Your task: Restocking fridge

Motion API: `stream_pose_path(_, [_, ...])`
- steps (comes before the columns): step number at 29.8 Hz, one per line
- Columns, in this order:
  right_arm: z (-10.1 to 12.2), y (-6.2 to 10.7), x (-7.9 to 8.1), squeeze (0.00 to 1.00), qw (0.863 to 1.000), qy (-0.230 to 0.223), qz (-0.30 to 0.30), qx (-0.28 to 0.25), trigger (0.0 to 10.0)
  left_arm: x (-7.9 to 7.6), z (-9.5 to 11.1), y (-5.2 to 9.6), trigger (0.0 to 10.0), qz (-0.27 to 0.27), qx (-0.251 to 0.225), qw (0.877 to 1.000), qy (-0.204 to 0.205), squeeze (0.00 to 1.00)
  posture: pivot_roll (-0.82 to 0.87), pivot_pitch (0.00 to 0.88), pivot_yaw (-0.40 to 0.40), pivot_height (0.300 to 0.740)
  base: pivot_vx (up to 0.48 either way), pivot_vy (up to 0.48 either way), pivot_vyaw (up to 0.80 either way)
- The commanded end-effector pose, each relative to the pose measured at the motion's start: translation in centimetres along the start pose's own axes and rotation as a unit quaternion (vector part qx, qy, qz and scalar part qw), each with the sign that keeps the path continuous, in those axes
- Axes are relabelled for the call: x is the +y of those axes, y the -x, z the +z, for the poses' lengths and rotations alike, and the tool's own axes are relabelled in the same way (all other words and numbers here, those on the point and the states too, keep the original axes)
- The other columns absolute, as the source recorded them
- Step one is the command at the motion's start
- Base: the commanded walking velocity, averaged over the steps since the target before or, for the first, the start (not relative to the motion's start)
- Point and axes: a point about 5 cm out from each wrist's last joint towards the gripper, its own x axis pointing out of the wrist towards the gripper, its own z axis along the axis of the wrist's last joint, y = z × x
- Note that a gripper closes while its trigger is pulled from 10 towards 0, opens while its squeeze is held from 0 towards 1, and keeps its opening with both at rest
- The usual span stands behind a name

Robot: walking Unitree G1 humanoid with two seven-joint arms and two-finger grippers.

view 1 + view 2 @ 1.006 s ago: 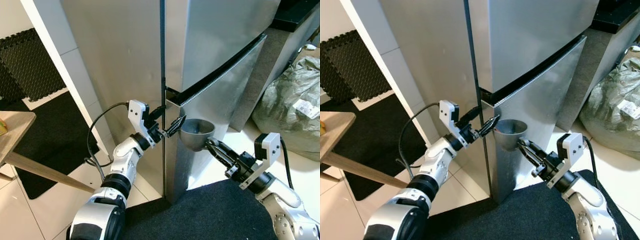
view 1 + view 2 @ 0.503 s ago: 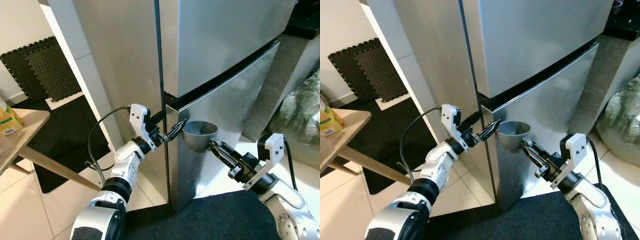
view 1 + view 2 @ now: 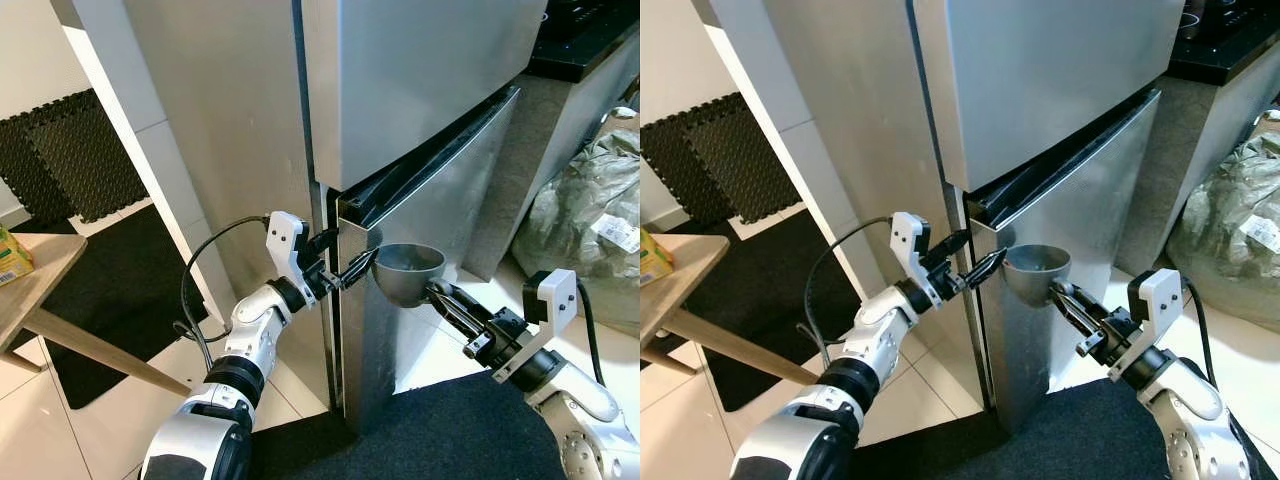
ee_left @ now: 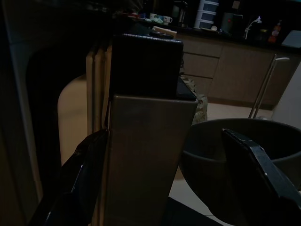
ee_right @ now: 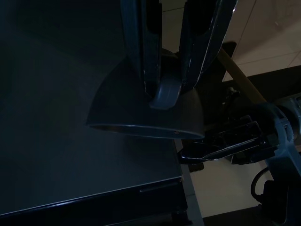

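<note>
Left claw (image 3: 348,274), fingers apart, straddled the lower fridge door (image 3: 430,230) at its vertical corner edge (slightly ajar); right claw (image 3: 440,297) clamped a grey bowl (image 3: 408,273) just beside.

1. I am reaching my left arm forward, my left gripper (image 3: 345,271) spreading its fingers on either side of the fridge door's edge (image 3: 338,300).
2. I am extending my right arm, my right gripper (image 3: 440,297) pinching the grey bowl (image 3: 408,272) by its base.

right claw (image 5: 171,70) gripping grey bowl (image 5: 146,113), fridge door (image 5: 61,141)
</note>
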Motion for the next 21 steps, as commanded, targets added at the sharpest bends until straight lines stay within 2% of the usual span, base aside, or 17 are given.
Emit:
stream_pose_path(1, [0.4, -1.5, 1.3, 0.00, 0.999, -0.003, 0.042, -0.017, 10.0, -5.2, -1.5, -3.0, 10.0, -0.132, 0.018, 0.991, 0.022, 0.00, -0.18, 0.117, 0.105, 0.740, 0.000, 0.000, 0.00])
stream_pose_path(4, [0.3, -1.5, 1.4, 0.00, 0.999, -0.004, 0.042, -0.016, 10.0, -5.6, -1.9, -2.7, 10.0, -0.151, 0.024, 0.988, 0.033, 0.00, -0.18, 0.116, 0.105, 0.740, 0.000, 0.000, 0.00])
stream_pose_path(6, [0.2, -1.5, 1.4, 0.00, 0.999, -0.004, 0.041, -0.015, 10.0, -5.9, -2.8, -1.9, 10.0, -0.171, 0.042, 0.983, 0.046, 0.00, -0.18, 0.113, 0.106, 0.740, 0.000, 0.000, 0.00])
stream_pose_path(10, [0.2, -1.5, 1.3, 0.00, 0.999, -0.004, 0.040, -0.014, 10.0, -5.8, -3.7, -0.8, 10.0, -0.173, 0.056, 0.981, 0.061, 0.00, -0.18, 0.114, 0.107, 0.740, 0.000, 0.000, 0.00])
stream_pose_path(12, [0.1, -1.4, 1.2, 0.00, 0.999, -0.003, 0.038, -0.013, 10.0, -4.5, -4.7, 1.0, 10.0, -0.118, 0.071, 0.989, 0.063, 0.00, -0.18, 0.113, 0.105, 0.740, 0.000, 0.000, 0.00])
stream_pose_path(13, [0.1, -1.4, 1.2, 0.00, 0.999, -0.003, 0.038, -0.013, 10.0, -4.5, -4.7, 1.0, 10.0, -0.118, 0.071, 0.989, 0.063, 0.00, -0.18, 0.113, 0.105, 0.740, 0.000, 0.000, 0.00])
stream_pose_path(16, [0.1, -1.4, 1.2, 0.00, 0.999, -0.003, 0.037, -0.012, 10.0, -3.3, -5.3, 2.8, 10.0, -0.062, 0.077, 0.993, 0.071, 0.00, -0.18, 0.113, 0.103, 0.740, 0.000, 0.000, 0.00])
stream_pose_path(18, [0.1, -1.4, 1.1, 0.00, 0.999, -0.003, 0.038, -0.012, 10.0, -3.2, -5.5, 3.2, 10.0, -0.053, 0.078, 0.993, 0.076, 0.00, -0.18, 0.113, 0.103, 0.740, 0.000, 0.000, 0.00])
stream_pose_path(20, [0.2, -1.6, 1.1, 0.00, 0.999, -0.003, 0.038, -0.012, 10.0, -3.1, -6.5, 4.6, 10.0, -0.030, 0.096, 0.992, 0.081, 0.00, -0.17, 0.112, 0.102, 0.740, 0.000, 0.000, 0.00])
stream_pose_path(21, [0.2, -1.6, 1.1, 0.00, 0.999, -0.003, 0.038, -0.012, 10.0, -3.1, -6.5, 4.6, 10.0, -0.030, 0.096, 0.992, 0.081, 0.00, -0.17, 0.112, 0.102, 0.740, 0.000, 0.000, 0.00])
